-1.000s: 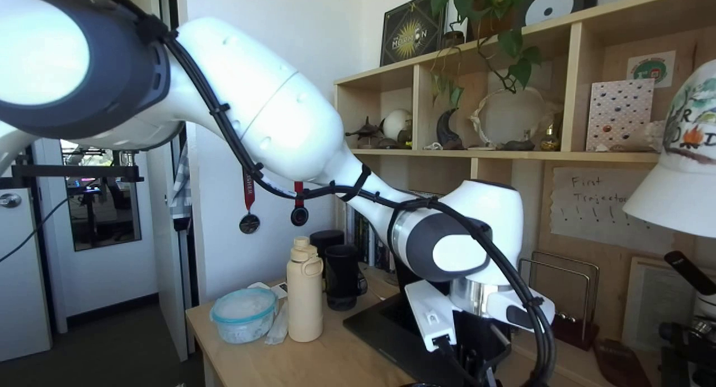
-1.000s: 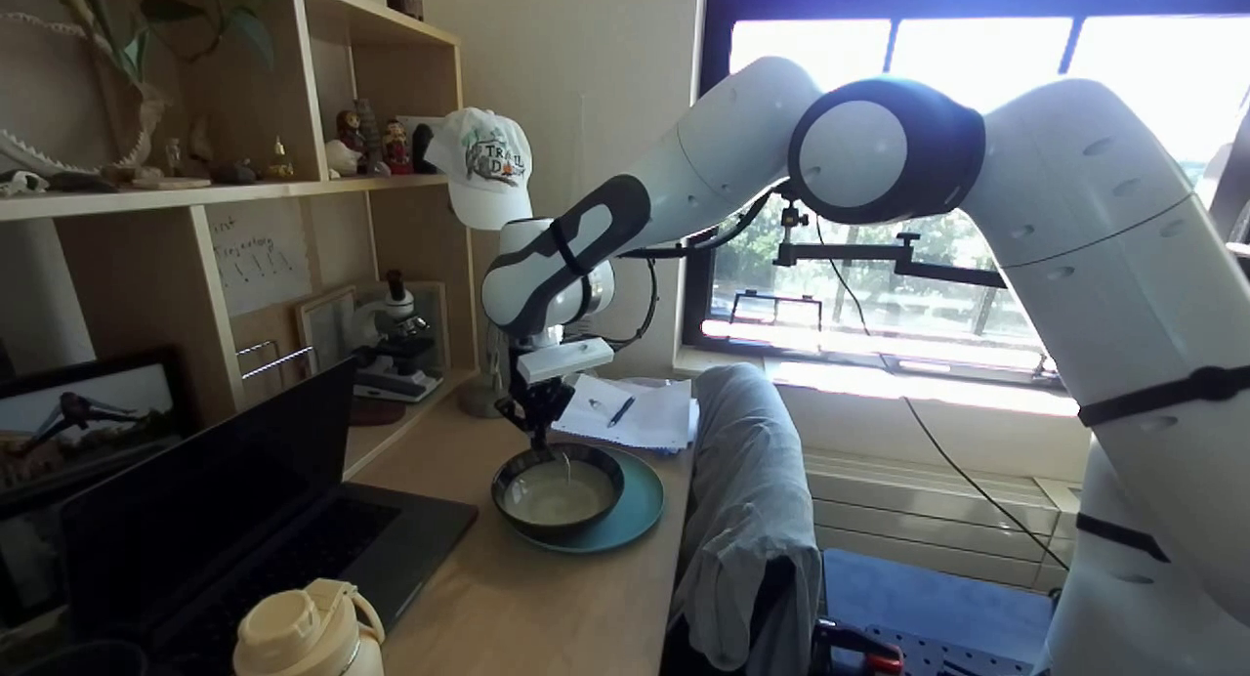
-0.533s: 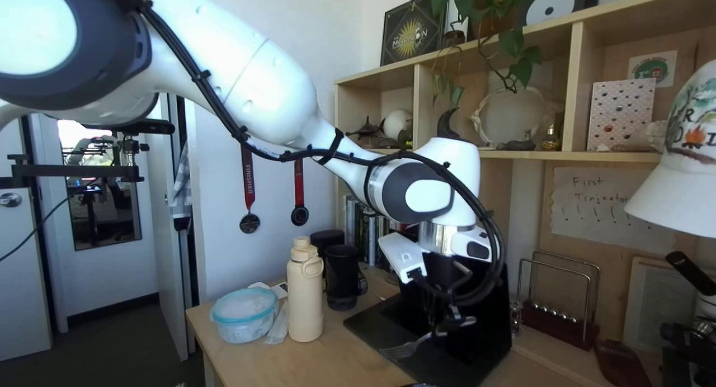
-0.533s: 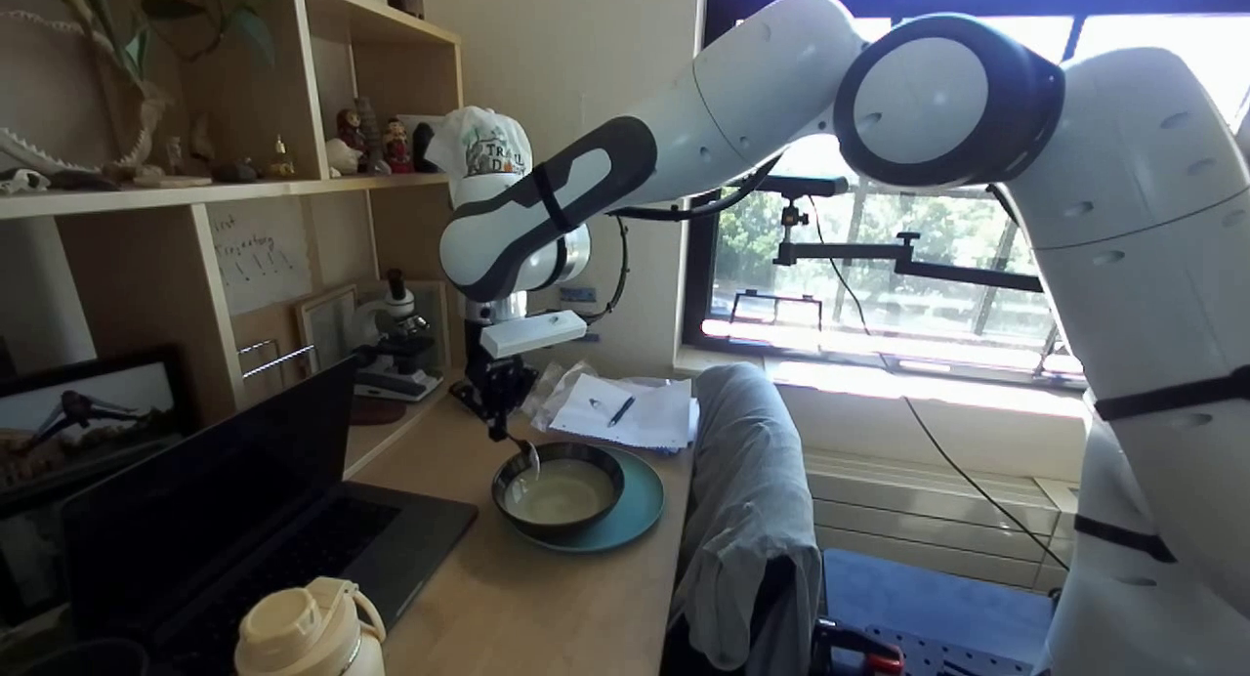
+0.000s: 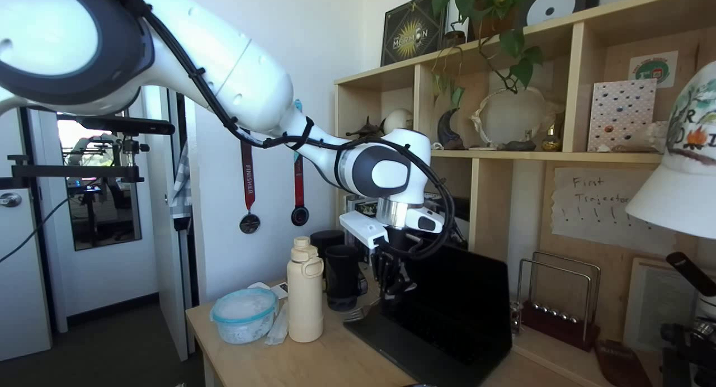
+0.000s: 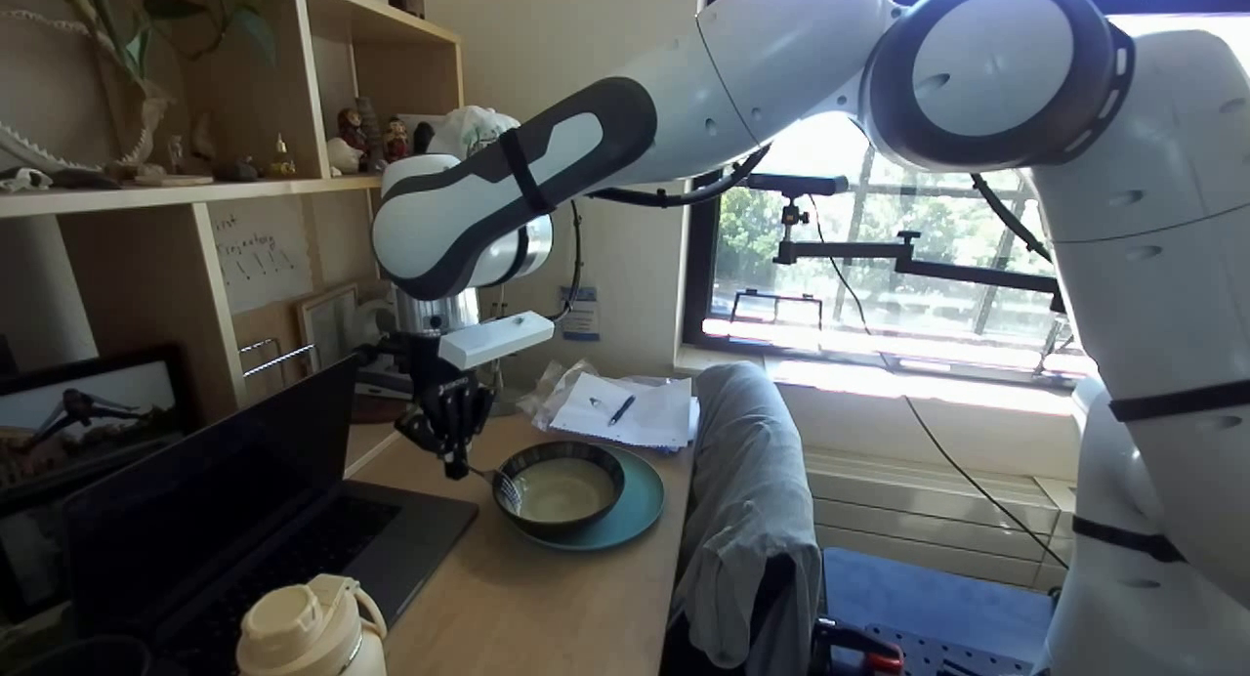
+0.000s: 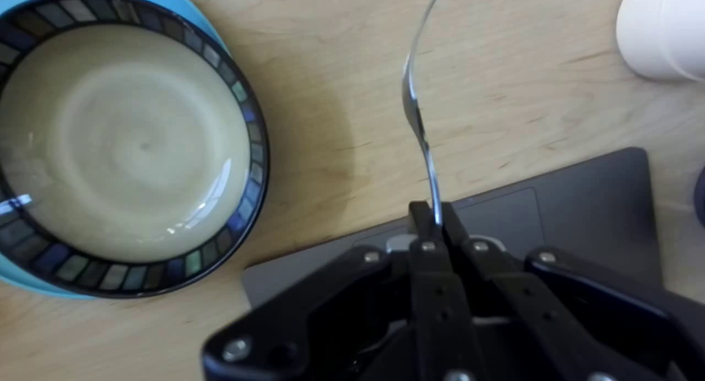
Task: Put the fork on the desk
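A silver fork (image 7: 412,103) is held by my gripper (image 7: 433,218), whose black fingers are shut on the end of its handle. The fork also shows in both exterior views (image 5: 358,313) (image 6: 506,485), with its tines pointing away from the gripper. In the wrist view it hangs over bare pale wood of the desk (image 7: 319,122), beside the bowl, and its tines run out of the picture. The gripper (image 6: 457,469) is above the laptop's front edge, raised over the desk (image 6: 586,608). The tines seem apart from the desk surface.
A dark-rimmed cream bowl (image 6: 562,495) stands on a blue plate (image 6: 640,525) beside the fork. An open laptop (image 5: 447,308) lies under the gripper. A cream bottle (image 5: 305,303), dark cups (image 5: 342,275) and a lidded container (image 5: 244,314) stand at one end. Papers (image 6: 630,412) lie behind the plate.
My gripper has moved from over the bowl toward the laptop and bottle, carrying the fork out of the bowl. The bowl, plate and laptop have stayed in place.
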Available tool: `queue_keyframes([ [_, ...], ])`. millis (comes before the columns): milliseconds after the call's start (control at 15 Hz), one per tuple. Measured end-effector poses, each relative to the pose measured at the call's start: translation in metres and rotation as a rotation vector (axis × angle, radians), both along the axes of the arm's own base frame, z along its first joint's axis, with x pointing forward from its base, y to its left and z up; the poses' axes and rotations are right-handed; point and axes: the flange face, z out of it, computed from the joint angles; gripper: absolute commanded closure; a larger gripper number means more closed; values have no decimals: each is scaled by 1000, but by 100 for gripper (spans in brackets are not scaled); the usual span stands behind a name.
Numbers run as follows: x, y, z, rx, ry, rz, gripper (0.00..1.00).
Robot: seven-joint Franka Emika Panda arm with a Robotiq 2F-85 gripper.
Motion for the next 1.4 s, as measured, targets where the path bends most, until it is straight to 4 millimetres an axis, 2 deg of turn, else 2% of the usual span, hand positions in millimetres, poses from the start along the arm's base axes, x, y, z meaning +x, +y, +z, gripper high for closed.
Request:
queue_keyframes([
  [200, -8, 19, -11, 21, 63, 57, 99],
  [400, -18, 27, -29, 45, 124, 88, 99],
  [933, -31, 51, -96, 222, 202, 147, 99],
  [1400, -41, 59, -161, 392, 229, 247, 99],
])
